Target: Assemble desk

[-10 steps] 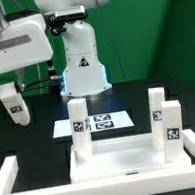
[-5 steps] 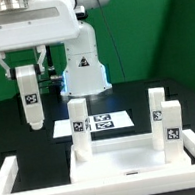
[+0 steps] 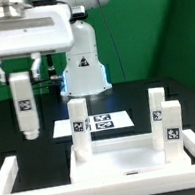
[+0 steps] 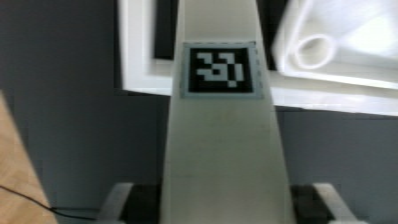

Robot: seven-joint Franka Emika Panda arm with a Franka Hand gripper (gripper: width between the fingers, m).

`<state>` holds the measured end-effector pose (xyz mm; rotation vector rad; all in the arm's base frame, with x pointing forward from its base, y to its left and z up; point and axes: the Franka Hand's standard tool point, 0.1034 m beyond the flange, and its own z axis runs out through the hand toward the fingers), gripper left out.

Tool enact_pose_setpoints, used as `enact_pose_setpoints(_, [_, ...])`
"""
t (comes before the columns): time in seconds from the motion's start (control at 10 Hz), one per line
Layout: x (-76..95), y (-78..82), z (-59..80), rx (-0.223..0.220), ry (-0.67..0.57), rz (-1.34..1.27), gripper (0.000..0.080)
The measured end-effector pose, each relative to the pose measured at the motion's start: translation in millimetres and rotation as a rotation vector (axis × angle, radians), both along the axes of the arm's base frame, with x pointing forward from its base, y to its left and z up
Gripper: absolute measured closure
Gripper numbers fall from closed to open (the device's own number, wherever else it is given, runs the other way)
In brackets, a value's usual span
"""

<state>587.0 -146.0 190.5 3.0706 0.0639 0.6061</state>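
Carrying leg [image 3: 24, 104] upright in jaws, clamped on its upper end, clear above worktop [image 3: 32, 146] at exterior view's left. Wrist view shows leg [image 4: 221, 110] running down between fingers [image 4: 326, 196], tag facing camera. Tabletop [image 3: 130, 159] lies inside border rail [image 3: 8, 175], three legs [image 3: 80, 128] already standing in it. Next, you judge: bring leg over free corner, keep it vertical, lower into seat.
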Motion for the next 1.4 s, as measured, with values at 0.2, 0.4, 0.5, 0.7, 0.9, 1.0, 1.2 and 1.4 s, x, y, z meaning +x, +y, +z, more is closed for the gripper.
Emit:
enact_pose_setpoints(0.2, [14.5, 41.5, -6.8, 0.054, -0.009, -0.067, 0.0509])
enact_pose_setpoints(0.4, [28.9, 79.1, -3.8, 0.090, -0.015, -0.102, 0.0509])
enact_pose_setpoints(0.5, [27.7, 75.9, -4.9, 0.090, -0.013, -0.107, 0.0509])
enact_pose_setpoints(0.7, [27.6, 76.2, -5.3, 0.090, -0.012, -0.107, 0.0509])
enact_pose_setpoints(0.9, [33.4, 67.6, 2.6, 0.065, -0.073, -0.127, 0.0509])
enact_pose_setpoints(1.0, [37.0, 64.0, 5.3, 0.059, -0.103, -0.147, 0.0509])
enact_pose_setpoints(1.2, [41.4, 62.0, -3.8, 0.042, -0.140, -0.181, 0.0509])
enact_pose_setpoints(1.4, [41.0, 61.8, -4.8, 0.044, -0.136, -0.181, 0.0509])
